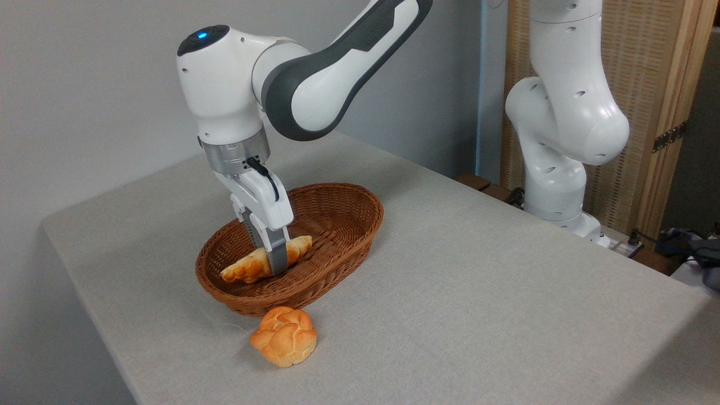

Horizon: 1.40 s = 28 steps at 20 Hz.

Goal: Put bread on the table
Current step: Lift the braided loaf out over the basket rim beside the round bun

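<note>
Grey-fingered gripper (275, 260) reaches down into basket, fingers clamped across middle of bread (253, 265). Loaf is down inside basket, left tip nearer the front, right tip farther back; whether it touches wicker, cannot tell. Brown wicker basket (337, 247) sits on cloth-covered table (478, 292). Round knotted roll (284, 336) lies on table just in front of basket.
</note>
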{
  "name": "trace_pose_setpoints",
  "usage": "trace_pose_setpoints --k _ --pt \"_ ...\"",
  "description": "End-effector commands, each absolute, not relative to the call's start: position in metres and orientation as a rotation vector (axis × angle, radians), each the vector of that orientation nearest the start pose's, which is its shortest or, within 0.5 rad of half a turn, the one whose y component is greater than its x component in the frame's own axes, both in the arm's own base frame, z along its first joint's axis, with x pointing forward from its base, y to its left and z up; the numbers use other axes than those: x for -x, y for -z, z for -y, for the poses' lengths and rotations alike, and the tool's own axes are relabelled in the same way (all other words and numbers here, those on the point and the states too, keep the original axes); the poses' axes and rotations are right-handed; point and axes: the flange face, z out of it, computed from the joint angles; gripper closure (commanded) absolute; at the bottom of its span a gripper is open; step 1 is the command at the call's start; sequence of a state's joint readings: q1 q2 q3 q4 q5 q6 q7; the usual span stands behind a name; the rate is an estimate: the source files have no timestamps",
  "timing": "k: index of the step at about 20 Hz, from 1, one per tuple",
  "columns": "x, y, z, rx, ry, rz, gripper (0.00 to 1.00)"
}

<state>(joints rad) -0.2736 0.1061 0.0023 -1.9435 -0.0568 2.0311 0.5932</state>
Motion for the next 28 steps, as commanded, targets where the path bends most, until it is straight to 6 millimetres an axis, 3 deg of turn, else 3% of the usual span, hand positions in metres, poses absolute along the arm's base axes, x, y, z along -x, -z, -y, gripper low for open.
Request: trace_pose_setpoints --k 1,9,13,17,23,28 --pt "-0.557 -0.442 0.157 2.915 0.046 -1.286 0.72" --pt "-0.546 -0.503 0.142 2.956 0.176 -1.240 0.71" --pt "-0.551 -0.532 0.092 2.997 0.207 -1.128 0.69" --pt "-0.553 -0.545 0.031 3.036 0.247 -0.980 0.69" --pt "-0.551 -0.542 -0.051 3.010 0.240 -1.011 0.67" --pt "-0.547 -0.529 -0.104 2.977 0.202 -1.092 0.66"
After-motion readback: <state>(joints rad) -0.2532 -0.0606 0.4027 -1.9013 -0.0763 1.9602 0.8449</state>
